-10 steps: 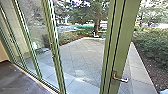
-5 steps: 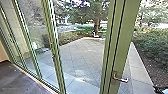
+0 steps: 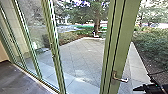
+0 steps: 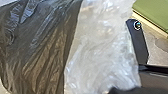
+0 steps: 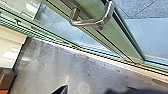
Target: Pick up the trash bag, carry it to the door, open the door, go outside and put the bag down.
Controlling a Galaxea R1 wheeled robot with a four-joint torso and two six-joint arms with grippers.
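At the lower right of the head view my right gripper (image 3: pixel 142 83) stands open beyond the silver lever handle (image 3: pixel 120 78) of the green-framed door (image 3: pixel 125 37), with a gap between them. In the right wrist view the same handle (image 5: pixel 91 23) is large, and the right gripper (image 5: pixel 87 89) has nothing between its fingers. The trash bag (image 4: pixel 42 50), dark plastic beside a crumpled clear part, hangs close to the left wrist camera. My left gripper (image 4: pixel 125 90) is shut on it, its fingers mostly hidden by plastic.
Green-framed glass panels (image 3: pixel 53 50) run along the left, above a pale floor sill (image 5: pixel 100 58). Behind the glass lies a paved terrace (image 3: pixel 80 57), with a tree and a hedge (image 3: pixel 152 47) further out. The indoor floor (image 3: pixel 17 80) is dark grey.
My right gripper has come in from the lower right corner of the head view toward the door handle. The camera has held its place, and the door looks unmoved.
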